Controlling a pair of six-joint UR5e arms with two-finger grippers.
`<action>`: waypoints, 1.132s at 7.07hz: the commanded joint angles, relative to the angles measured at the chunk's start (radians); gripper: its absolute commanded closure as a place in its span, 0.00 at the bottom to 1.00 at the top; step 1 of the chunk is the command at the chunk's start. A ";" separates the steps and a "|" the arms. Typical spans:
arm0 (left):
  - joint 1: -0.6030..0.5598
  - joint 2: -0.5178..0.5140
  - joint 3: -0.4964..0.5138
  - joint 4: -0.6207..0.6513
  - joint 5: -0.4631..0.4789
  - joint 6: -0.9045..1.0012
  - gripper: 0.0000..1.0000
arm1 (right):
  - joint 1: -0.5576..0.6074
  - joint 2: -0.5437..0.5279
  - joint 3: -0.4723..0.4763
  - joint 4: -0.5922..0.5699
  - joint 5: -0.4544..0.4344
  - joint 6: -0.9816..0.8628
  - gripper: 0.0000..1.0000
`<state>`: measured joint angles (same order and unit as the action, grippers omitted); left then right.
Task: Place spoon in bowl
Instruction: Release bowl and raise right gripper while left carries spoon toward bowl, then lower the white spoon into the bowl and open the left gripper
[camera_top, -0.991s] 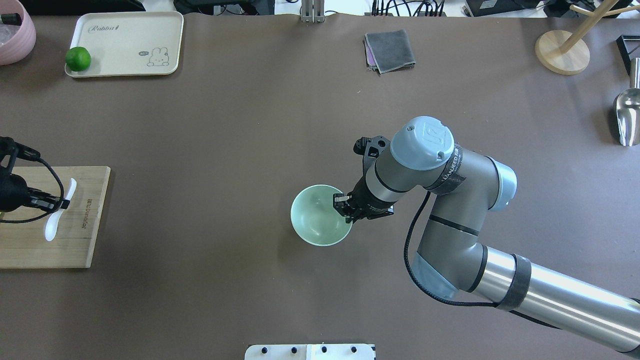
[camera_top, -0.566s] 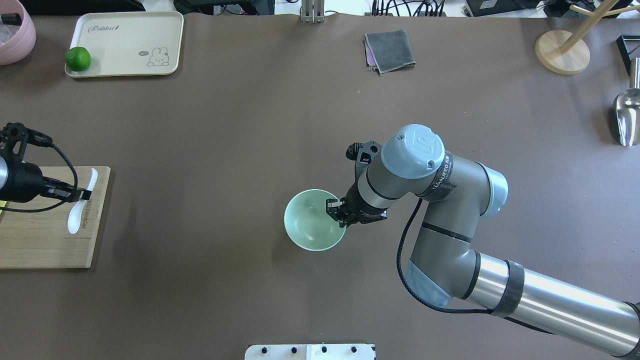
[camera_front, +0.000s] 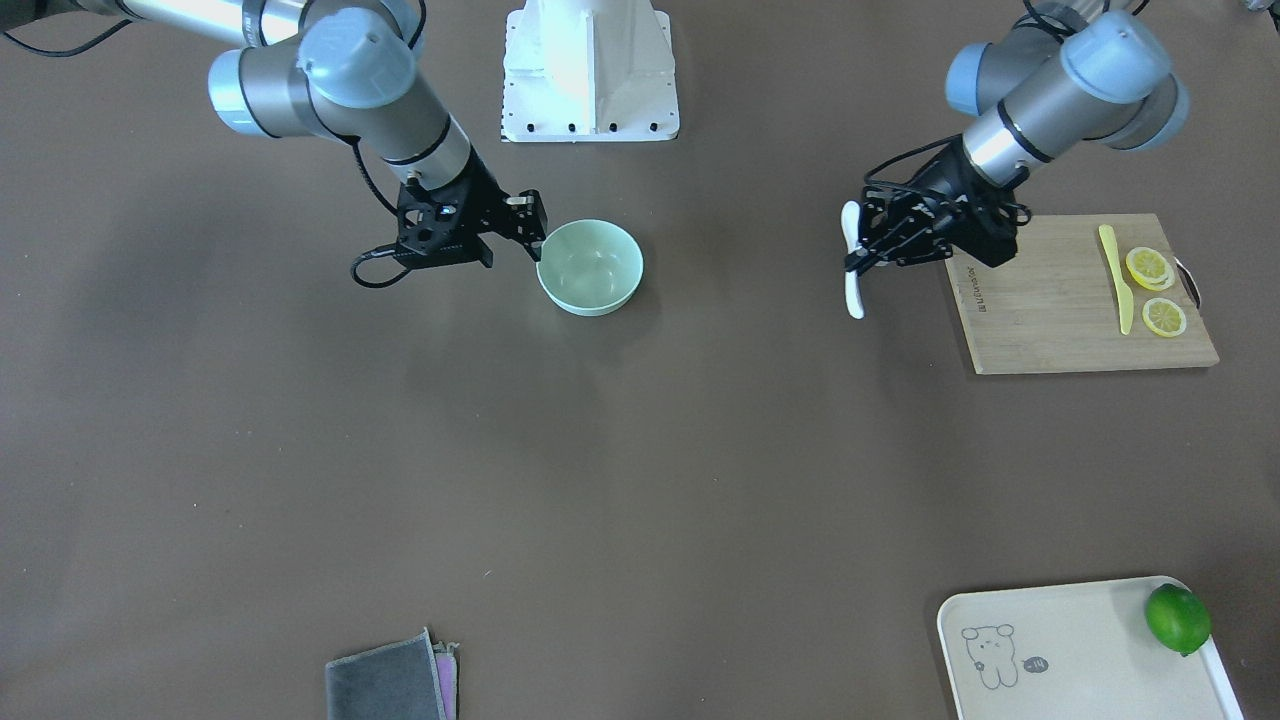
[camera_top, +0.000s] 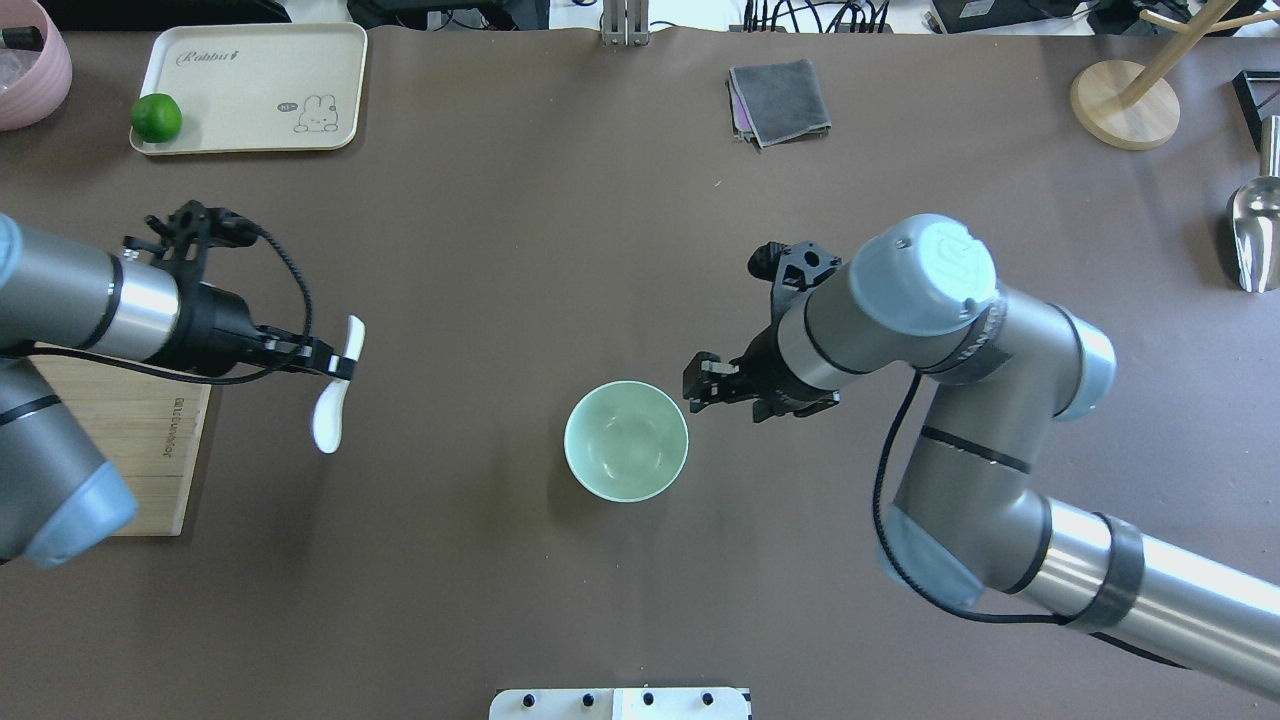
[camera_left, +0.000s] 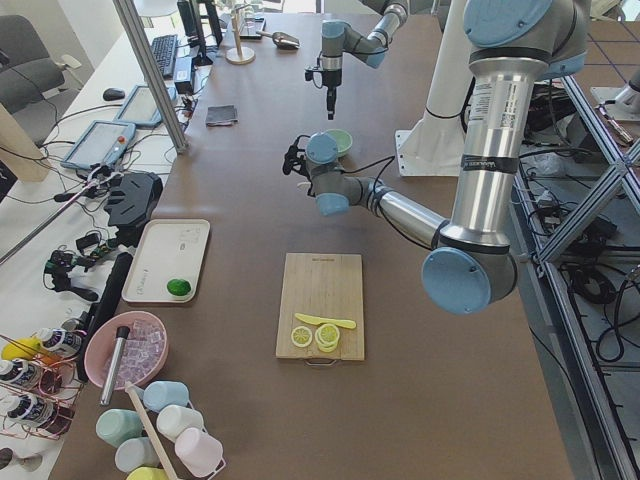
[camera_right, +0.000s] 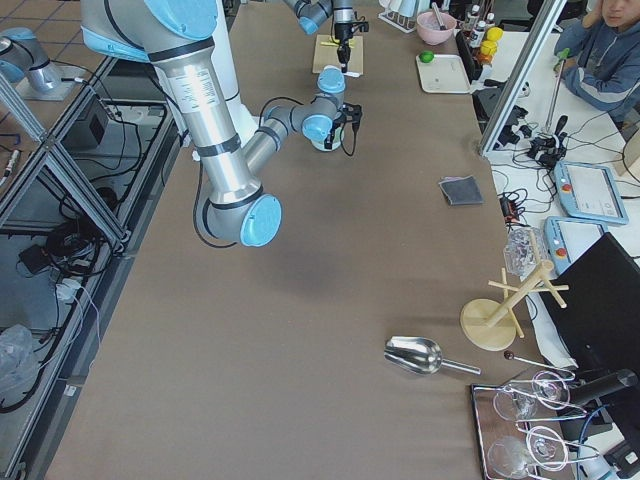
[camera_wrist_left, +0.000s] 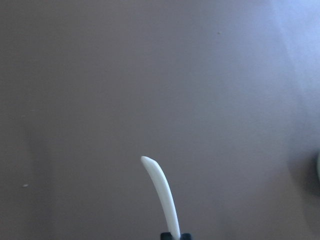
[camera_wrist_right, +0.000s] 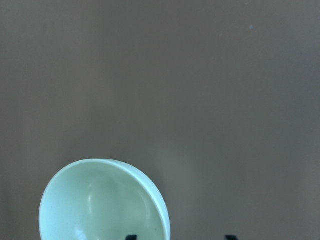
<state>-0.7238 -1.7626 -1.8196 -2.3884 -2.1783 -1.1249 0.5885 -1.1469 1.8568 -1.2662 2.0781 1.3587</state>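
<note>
My left gripper (camera_top: 343, 368) is shut on the white spoon (camera_top: 328, 420), holding it by the handle above the table, just past the cutting board and well left of the bowl. It also shows in the front view (camera_front: 853, 290) and the left wrist view (camera_wrist_left: 161, 195). The pale mint-green bowl (camera_top: 626, 440) stands upright and empty mid-table. My right gripper (camera_top: 697, 385) is open and empty, just off the bowl's right rim. In the right wrist view the bowl (camera_wrist_right: 100, 200) sits low and left of the spread fingertips.
A bamboo cutting board (camera_front: 1050, 300) carries a yellow knife (camera_front: 1115, 275) and lemon slices (camera_front: 1150, 268). A cream tray (camera_top: 260, 85) with a lime (camera_top: 156, 117) lies far left. A grey cloth (camera_top: 780, 100), a wooden stand (camera_top: 1125, 105) and a metal scoop (camera_top: 1255, 235) lie far right.
My left gripper has carried the spoon off the cutting board and rightward toward the bowl. My right gripper has let go of the bowl's rim and risen a little.
</note>
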 joint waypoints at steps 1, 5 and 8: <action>0.227 -0.223 -0.003 0.157 0.218 -0.159 1.00 | 0.176 -0.121 0.062 -0.002 0.147 -0.042 0.00; 0.350 -0.400 0.065 0.319 0.344 -0.142 1.00 | 0.309 -0.260 0.061 0.001 0.189 -0.262 0.00; 0.327 -0.396 0.063 0.321 0.336 -0.055 1.00 | 0.310 -0.281 0.062 0.002 0.188 -0.263 0.00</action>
<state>-0.3832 -2.1578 -1.7571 -2.0685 -1.8395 -1.2120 0.8979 -1.4207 1.9191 -1.2645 2.2669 1.0970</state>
